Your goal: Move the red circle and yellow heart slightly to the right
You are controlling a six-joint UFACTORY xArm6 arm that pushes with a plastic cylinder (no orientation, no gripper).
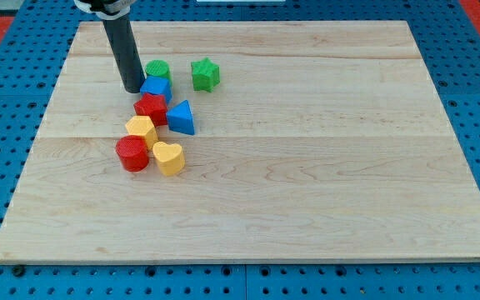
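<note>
The red circle [132, 154] sits left of centre on the wooden board [323, 167]. The yellow heart [169, 157] lies just to its right, close to it or touching. My tip [133, 88] stands toward the view's top, well above the red circle, right beside the blue cube [156, 87] on its left. It touches neither task block.
A yellow hexagon [142, 128] sits just above the red circle. A red star-like block [151, 108], a blue triangle [181, 117], a green circle [157, 70] and a green star [205, 74] cluster above. Blue pegboard surrounds the board.
</note>
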